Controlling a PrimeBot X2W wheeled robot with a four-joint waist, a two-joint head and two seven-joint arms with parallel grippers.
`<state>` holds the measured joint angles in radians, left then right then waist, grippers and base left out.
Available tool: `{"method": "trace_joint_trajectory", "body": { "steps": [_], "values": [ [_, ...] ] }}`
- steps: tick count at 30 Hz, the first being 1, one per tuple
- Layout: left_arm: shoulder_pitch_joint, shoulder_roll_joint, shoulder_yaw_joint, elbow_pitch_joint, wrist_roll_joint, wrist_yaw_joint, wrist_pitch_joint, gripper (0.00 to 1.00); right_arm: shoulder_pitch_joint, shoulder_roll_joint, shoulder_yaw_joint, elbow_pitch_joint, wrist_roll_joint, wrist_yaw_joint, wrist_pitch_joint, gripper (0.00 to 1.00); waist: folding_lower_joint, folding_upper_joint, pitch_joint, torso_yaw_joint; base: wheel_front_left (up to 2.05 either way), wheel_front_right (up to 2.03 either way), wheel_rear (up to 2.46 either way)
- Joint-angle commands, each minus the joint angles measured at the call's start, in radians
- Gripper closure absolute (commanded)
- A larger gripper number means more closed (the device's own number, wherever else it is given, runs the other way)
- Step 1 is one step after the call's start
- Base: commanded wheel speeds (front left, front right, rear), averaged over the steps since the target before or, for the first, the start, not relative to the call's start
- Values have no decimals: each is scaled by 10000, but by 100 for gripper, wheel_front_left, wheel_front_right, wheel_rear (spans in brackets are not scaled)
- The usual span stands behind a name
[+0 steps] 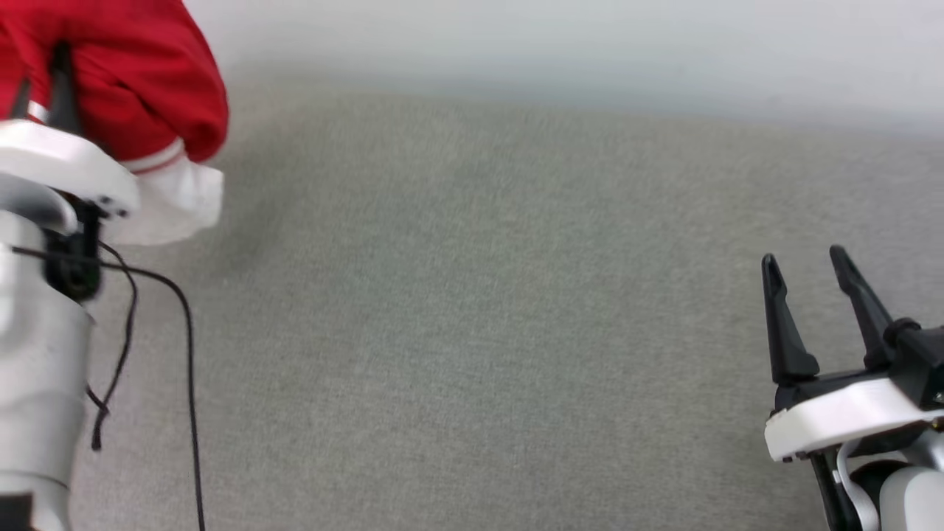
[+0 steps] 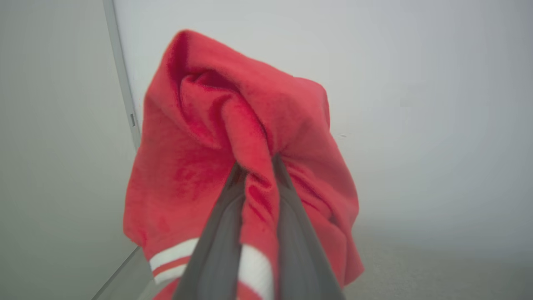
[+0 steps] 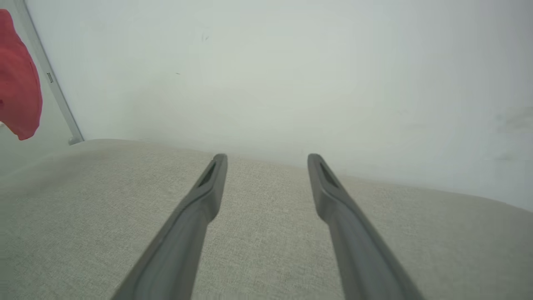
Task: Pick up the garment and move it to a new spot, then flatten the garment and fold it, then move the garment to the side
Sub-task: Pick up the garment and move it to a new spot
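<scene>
Two grippers: upper left, your left gripper (image 1: 43,85) is clamped on the garment (image 1: 140,66), bunched over it; lower right, your right gripper (image 1: 803,256) stands spread wide, well apart.

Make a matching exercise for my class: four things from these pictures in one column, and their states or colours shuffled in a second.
Things
1. left gripper
2. right gripper
3. garment
4. work surface

States
A. open, holding nothing
B. red, bunched up
C. pale grey, woven
D. closed on cloth

Pairs: 1-D, 2-A, 3-B, 4-C
</scene>
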<state>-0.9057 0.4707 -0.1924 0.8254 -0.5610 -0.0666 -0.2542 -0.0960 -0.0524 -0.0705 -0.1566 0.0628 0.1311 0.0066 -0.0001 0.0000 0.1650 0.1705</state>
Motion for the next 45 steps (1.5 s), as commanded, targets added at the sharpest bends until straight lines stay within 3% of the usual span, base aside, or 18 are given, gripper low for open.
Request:
{"method": "trace_joint_trajectory", "body": {
  "steps": [1, 8, 17, 28, 39, 40, 42, 43, 45],
  "values": [
    [317, -93, -33, -327, 118, 113, -73, 100, 143, 33, -8, 12, 87, -7, -22, 0, 1, 0, -496, -326, 0, 0, 0],
    [2589, -888, -187, -3036, 534, 754, -128, 100, 767, 29, -206, -65, 214, -5, 111, 0, 1, 0, -1224, -1094, 0, 0, 0],
    [4659, -2013, -1369, -5366, 567, 856, 344, 100, 1165, 28, -451, -485, 264, -7, 486, 0, 1, 0, -1239, -1962, 0, 0, 0],
    [5039, -3331, -3826, -5102, 1128, -6, 1055, 100, 829, 29, -405, -815, 393, -5, 569, 0, 1, 0, -322, -2288, 0, 0, 0],
    [5185, -3700, -6311, -4111, 1475, -594, 1326, 100, 519, 28, -357, -563, 499, -5, 318, 0, 1, 0, 372, -2104, 0, 0, 0],
    [5202, -3721, -6437, -4029, 1431, -612, 1288, 89, 501, 28, -334, -516, 515, -7, 291, 0, 1, 0, 348, -2093, 0, 0, 0],
    [5191, -3756, -6695, -3882, 1364, -619, 1181, 17, 500, 28, -295, -405, 593, -7, 254, 0, 1, 0, 222, -2060, 0, 0, 0],
    [5148, -3782, -6778, -3885, 1372, -619, 1058, 0, 523, 26, -300, -346, 584, -7, 223, 0, 1, 0, 143, -2038, 0, 0, 0],
    [5153, -3841, -6849, -3951, 1272, -627, 698, 0, 582, 28, -223, -219, 603, -5, 194, 0, 1, 0, -43, -2013, 0, 0, 0]
  ]
}}
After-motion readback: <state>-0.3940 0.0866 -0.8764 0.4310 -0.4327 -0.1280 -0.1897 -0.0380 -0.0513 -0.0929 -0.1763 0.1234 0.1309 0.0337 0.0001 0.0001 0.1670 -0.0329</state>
